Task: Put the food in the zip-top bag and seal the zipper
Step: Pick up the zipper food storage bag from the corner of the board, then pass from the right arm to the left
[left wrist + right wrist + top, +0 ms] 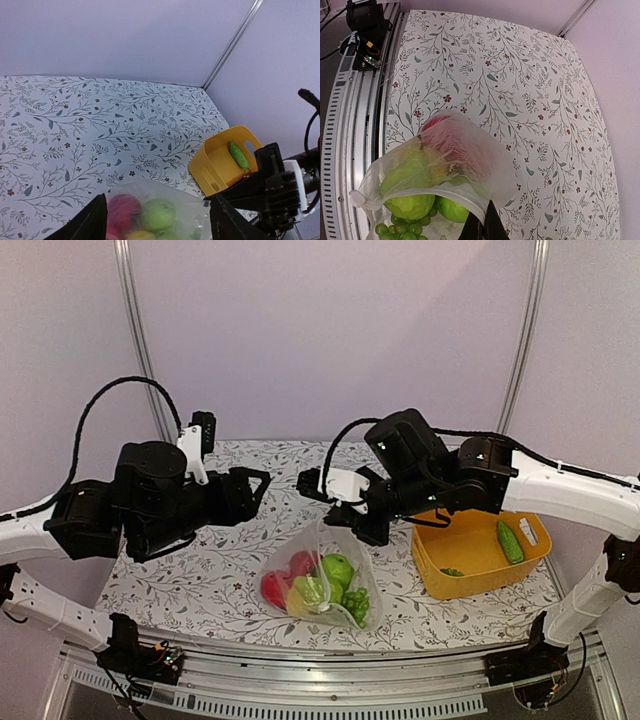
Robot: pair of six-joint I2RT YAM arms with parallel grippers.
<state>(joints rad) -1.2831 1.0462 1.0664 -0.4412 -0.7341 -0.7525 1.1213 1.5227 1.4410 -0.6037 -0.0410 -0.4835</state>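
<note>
The bag is sitting near the front middle of the desk, with its top being held up off the surface. It is holding most of the food: a red ball, a green ball, something yellow and a bunch of small greens. Its mouth is gaping and the zipper is running unpressed along the rim, so the sealing is not yet done. The right hand is pinching that rim, fingers together on the plastic. The left hand is hovering over the desk behind the bag's left side, its fingers spread wide and gripping nothing. To the right, near the bag, the tub is holding a cucumber and a small green piece. By my reading the loading is finished: those two are staying in the tub, and only the zipper is waiting to be pressed shut.
</note>
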